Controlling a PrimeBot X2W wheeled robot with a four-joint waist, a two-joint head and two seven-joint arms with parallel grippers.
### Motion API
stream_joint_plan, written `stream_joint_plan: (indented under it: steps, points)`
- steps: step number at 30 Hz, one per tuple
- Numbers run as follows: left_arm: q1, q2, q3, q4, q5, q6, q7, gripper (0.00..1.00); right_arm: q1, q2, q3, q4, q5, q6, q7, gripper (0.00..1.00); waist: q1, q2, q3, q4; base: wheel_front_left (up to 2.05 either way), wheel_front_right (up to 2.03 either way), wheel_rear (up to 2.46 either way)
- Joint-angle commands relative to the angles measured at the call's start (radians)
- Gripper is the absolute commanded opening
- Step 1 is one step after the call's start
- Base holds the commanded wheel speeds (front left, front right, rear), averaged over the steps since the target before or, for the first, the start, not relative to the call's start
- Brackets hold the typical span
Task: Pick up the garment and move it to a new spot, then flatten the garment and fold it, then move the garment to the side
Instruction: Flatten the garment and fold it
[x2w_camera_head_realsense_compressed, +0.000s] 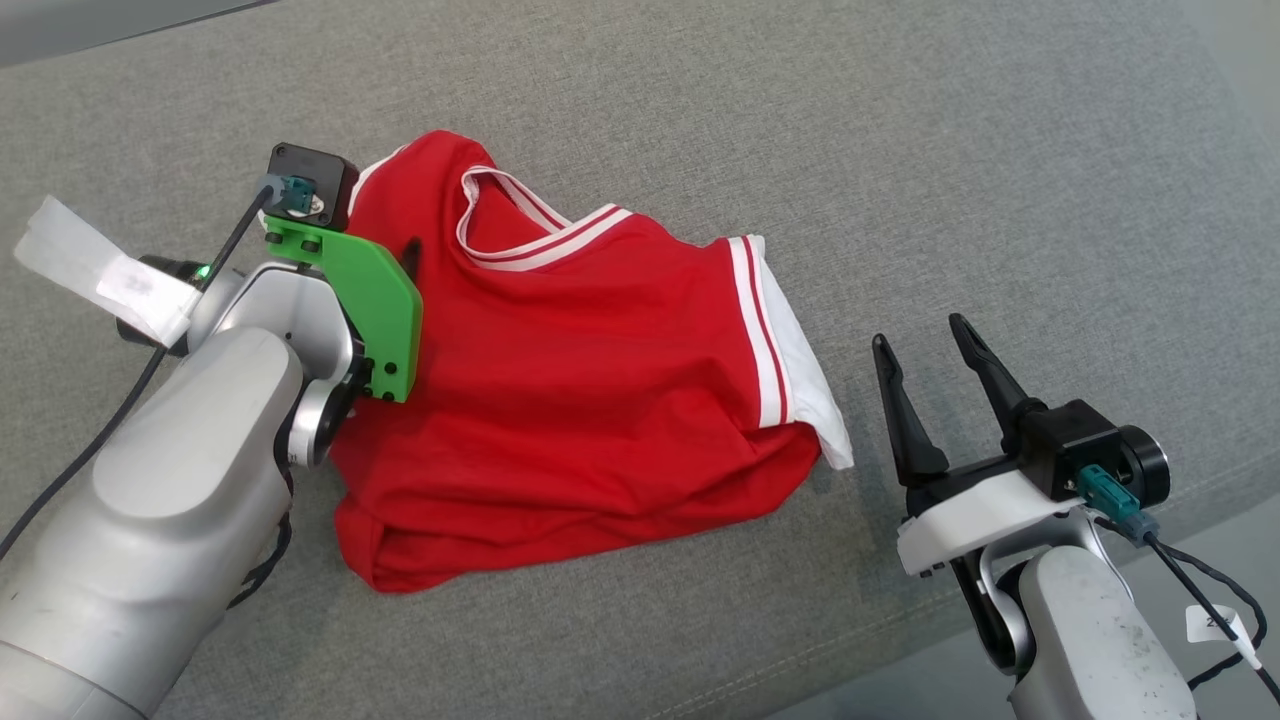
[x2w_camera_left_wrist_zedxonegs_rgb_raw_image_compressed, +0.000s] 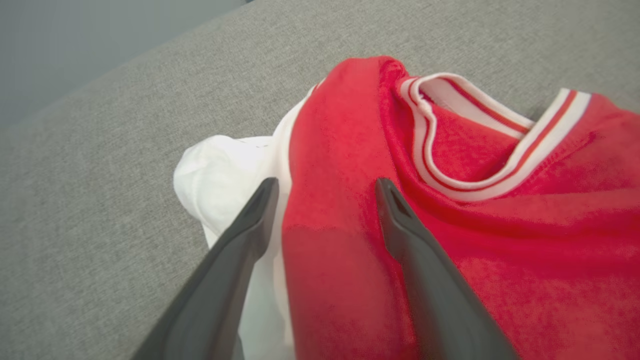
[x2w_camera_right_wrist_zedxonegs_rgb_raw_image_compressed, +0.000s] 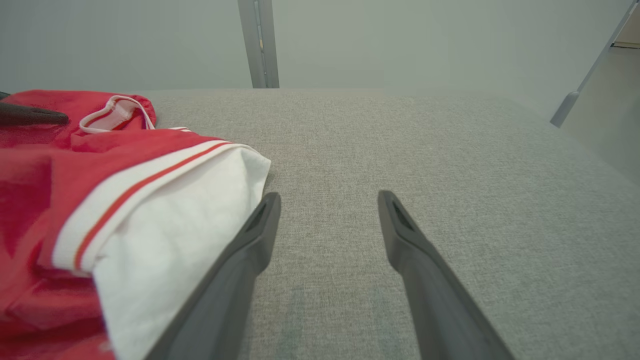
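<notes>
One grey cushion: bears everything; its right part looks a fair new spot.
Garment: red shirt, rumpled, lying mid-cushion between both arms.
Left gripper: fingers spread over the shoulder fabric beside the collar; it should probably sink and gather a full fold before closing.
Right gripper: fingers spread, holding nothing, just beside the white sleeve; taking that edge would likely keep the lift even.
</notes>
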Motion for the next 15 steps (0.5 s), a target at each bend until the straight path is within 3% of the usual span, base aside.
stream_joint_plan:
  steps: [1,2,3,7,15]
  points:
    - [-0.004,0.003,-0.002,0.016,-0.003,-0.008,0.008,1.00,0.004,-0.002,-0.001,-0.001,0.002,0.000,-0.003,1.00,-0.0001,0.0000,0.001,0.001,0.00,0.00,0.00]
    - [-0.004,-0.002,-0.003,0.026,-0.006,-0.012,0.011,0.31,0.001,-0.002,0.001,0.001,0.001,0.000,-0.003,1.00,-0.0001,0.0000,0.001,0.003,0.00,0.00,0.00]
    - [-0.004,-0.007,-0.004,0.035,-0.010,-0.018,0.008,0.00,-0.003,-0.002,0.003,0.001,-0.002,0.000,-0.003,1.00,-0.0001,0.0000,0.000,0.004,0.00,0.00,0.00]
    - [-0.021,-0.028,0.005,0.032,-0.027,-0.050,-0.026,0.00,-0.006,-0.002,-0.003,-0.001,-0.012,0.000,-0.003,1.00,-0.0001,0.0000,-0.008,0.022,0.00,0.00,0.00]
    - [-0.096,-0.053,0.045,-0.057,0.005,-0.025,-0.150,0.00,-0.002,-0.002,0.012,0.010,-0.015,0.000,-0.003,1.00,-0.0001,0.0000,-0.033,0.038,0.00,0.00,0.00]
